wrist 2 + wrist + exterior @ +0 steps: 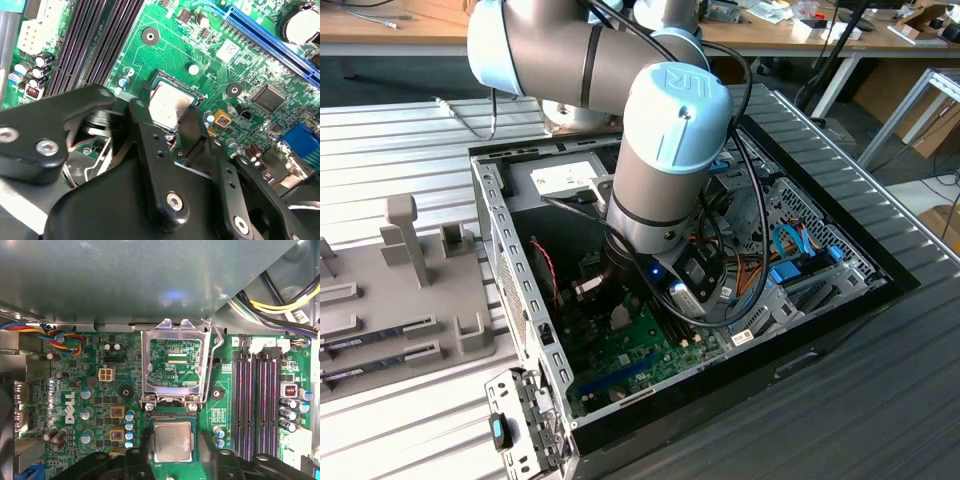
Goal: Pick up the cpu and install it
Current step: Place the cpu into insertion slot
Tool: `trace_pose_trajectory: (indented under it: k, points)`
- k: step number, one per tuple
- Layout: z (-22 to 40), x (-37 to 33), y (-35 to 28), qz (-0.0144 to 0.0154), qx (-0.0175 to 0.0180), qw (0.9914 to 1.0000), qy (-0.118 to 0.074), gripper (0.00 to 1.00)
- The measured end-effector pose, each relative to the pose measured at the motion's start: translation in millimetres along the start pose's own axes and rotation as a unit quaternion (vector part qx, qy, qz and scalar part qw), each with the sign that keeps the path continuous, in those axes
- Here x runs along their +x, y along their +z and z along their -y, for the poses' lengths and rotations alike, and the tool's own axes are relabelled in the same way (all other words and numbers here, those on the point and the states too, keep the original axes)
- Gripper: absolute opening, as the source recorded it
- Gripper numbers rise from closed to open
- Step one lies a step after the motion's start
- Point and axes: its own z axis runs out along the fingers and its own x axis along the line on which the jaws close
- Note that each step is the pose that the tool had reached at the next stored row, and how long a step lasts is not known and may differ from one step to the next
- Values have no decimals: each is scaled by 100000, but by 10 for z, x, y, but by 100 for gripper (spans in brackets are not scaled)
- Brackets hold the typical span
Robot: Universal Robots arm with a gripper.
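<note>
— Looking down into that big black open-topped metal computer case (495, 230), what fills most of it?

— The thick grey robot arm (660, 150) with pale blue caps. In the exterior view it drops in near the middle of the case. A flat grey fixture plate (380, 262) lies outside at nine o'clock.

— And underneath the arm?

— The broad green motherboard (97, 392), flat on the case floor. Over it hangs the black two-fingered gripper (175, 455), fingers about half open and gripping nothing.

— Where's the chip, then?

— Both wrist views show the small flat square cpu with the silvery metal top (172, 440). It sits low inside the dark socket, apparently already seated, though I can't swear it's fully home.

— Which way from the gripper?

— Straight below, between the fingertips. Call the raised silvery hinged retention frame (172, 362) twelve o'clock from the cpu. The long black memory slots (255, 400) then run at three, and the fingers flank the cpu on its three and nine sides, just clear of its edges.

— Any long axis to mind?

— None, it's square, with its edges parallel to the socket walls.
</note>
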Motion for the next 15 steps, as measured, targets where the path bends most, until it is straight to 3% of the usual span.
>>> trace_pose_trajectory:
  k: [2, 15]
  points:
    - [0, 0, 0, -1, 6, 100000, 1, 40]
    - [0, 0, 3, 4, -3, 100000, 1, 39]
